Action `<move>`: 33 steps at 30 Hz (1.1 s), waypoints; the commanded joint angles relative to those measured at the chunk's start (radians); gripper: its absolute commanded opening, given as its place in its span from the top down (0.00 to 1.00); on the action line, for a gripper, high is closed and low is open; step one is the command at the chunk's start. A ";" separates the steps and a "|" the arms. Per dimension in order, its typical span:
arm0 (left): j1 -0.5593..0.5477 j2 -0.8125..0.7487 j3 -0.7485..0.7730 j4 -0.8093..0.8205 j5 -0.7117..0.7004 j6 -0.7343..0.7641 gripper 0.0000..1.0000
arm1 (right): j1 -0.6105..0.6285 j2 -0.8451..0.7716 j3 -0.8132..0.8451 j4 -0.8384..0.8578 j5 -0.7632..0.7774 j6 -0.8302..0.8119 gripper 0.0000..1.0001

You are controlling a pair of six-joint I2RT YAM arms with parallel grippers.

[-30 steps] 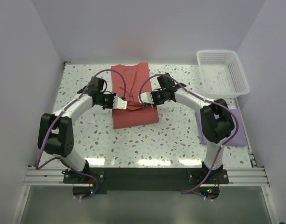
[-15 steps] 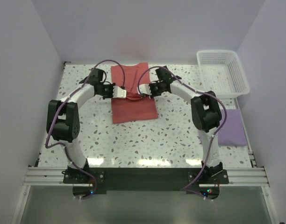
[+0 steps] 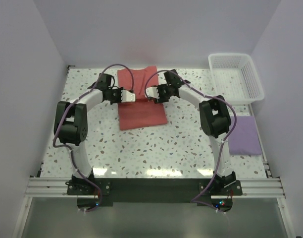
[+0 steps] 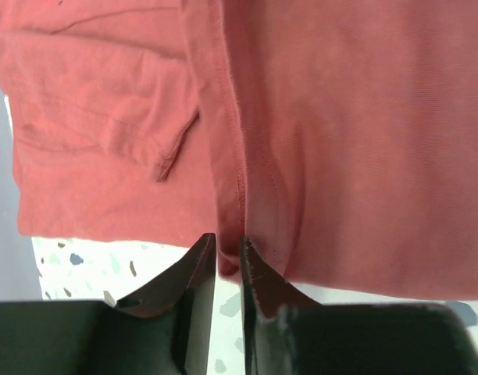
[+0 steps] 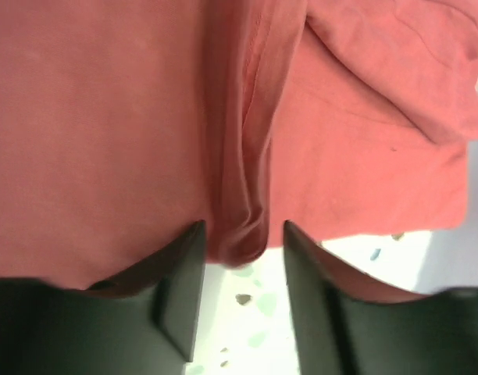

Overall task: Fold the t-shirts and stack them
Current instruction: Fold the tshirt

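Note:
The salmon red t-shirt [image 3: 141, 106] lies folded at the middle back of the table. My left gripper [image 3: 131, 97] rests on its upper left part. In the left wrist view its jaws [image 4: 229, 248] stand slightly parted, with a hem fold of the red cloth [image 4: 356, 133] still between the tips. My right gripper [image 3: 149, 94] is on the shirt's upper right. It is open [image 5: 243, 234], and a bunched fold of the cloth [image 5: 106, 117] sits loose in the gap, clear of both fingers. The pale lavender t-shirt [image 3: 245, 136] lies folded at the right edge.
A white lattice basket [image 3: 235, 77] stands at the back right corner. The right arm's elbow [image 3: 215, 119] rises between the red shirt and the lavender one. Speckled tabletop [image 3: 156, 148] spreads in front of the red shirt. Walls close in on three sides.
Both grippers carried the red shirt's near edge toward the back, folding it shorter. Both jaws have parted, the right wider than the left.

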 commanded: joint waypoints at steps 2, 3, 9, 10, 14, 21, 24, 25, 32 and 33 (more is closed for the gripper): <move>0.014 0.018 0.074 0.149 -0.057 -0.155 0.73 | -0.013 -0.024 0.031 0.153 0.071 0.087 0.38; 0.022 0.019 0.093 0.150 -0.065 -0.216 0.68 | -0.014 -0.035 0.034 0.156 0.077 0.106 0.31; 0.058 -0.089 0.050 0.169 -0.058 -0.421 0.57 | -0.022 -0.182 -0.015 0.019 0.028 0.166 0.35; 0.058 -0.138 0.036 0.091 -0.027 -0.413 0.57 | -0.021 -0.210 -0.048 -0.020 0.007 0.137 0.39; 0.028 -0.270 -0.130 -0.074 0.151 -0.340 0.52 | -0.008 -0.300 -0.128 -0.240 -0.087 0.060 0.49; -0.093 -0.435 -0.425 -0.066 0.130 -0.335 0.44 | 0.039 -0.311 -0.295 -0.321 -0.064 -0.009 0.53; -0.133 -0.462 -0.504 -0.004 0.084 -0.364 0.43 | 0.053 -0.284 -0.323 -0.279 -0.038 0.000 0.53; -0.136 -0.459 -0.511 0.010 0.066 -0.369 0.43 | 0.058 -0.277 -0.329 -0.266 -0.032 0.006 0.53; -0.141 -0.383 -0.525 0.058 0.010 -0.347 0.41 | 0.068 -0.236 -0.351 -0.204 -0.004 0.003 0.57; -0.141 -0.378 -0.528 0.060 0.010 -0.338 0.41 | 0.068 -0.236 -0.354 -0.204 -0.001 0.003 0.57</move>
